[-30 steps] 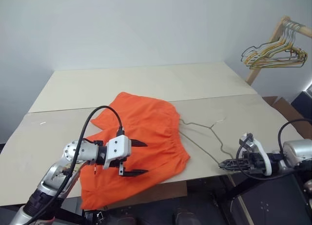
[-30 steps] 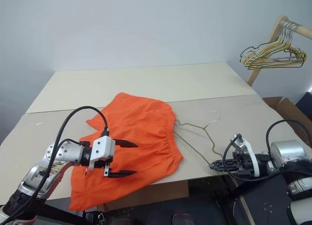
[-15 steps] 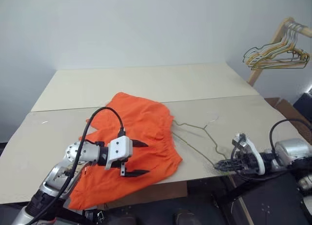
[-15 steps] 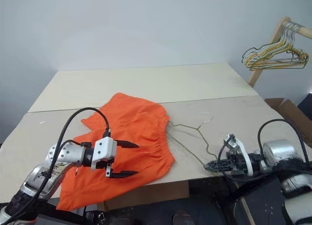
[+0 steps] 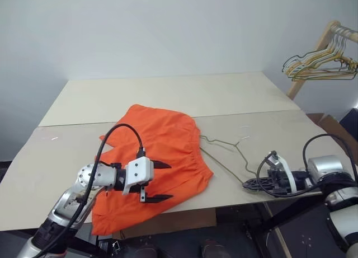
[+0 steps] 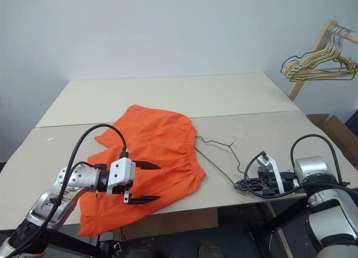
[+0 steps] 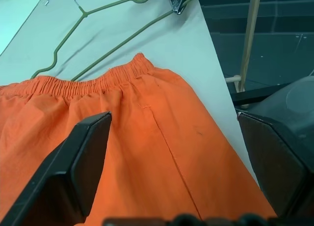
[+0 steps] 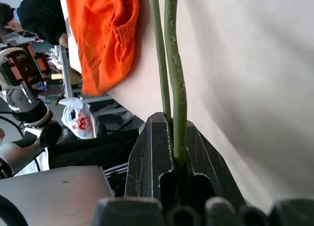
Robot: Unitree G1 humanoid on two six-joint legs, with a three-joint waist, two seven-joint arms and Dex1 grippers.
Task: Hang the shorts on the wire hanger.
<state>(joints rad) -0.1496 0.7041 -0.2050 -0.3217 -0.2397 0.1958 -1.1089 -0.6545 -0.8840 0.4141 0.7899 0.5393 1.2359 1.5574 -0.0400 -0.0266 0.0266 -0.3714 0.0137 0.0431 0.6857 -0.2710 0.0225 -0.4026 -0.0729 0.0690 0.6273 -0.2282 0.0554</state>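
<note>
The right hand [image 6: 241, 186] reaches low and level over the front edge of the tabletop [image 6: 168, 95], its fingers clamped shut on the lower corner of the wire hanger [image 6: 217, 151]. The left hand [image 5: 159, 181] hovers with fingers spread wide and empty above the shorts [image 5: 159, 151], which lie flat with the wire hanger's far end tucked in at their waistband. Beyond it, a plain pale wall rises, and a bunch of hangers [image 5: 321, 65] hangs on a wooden rack well apart from it.
</note>
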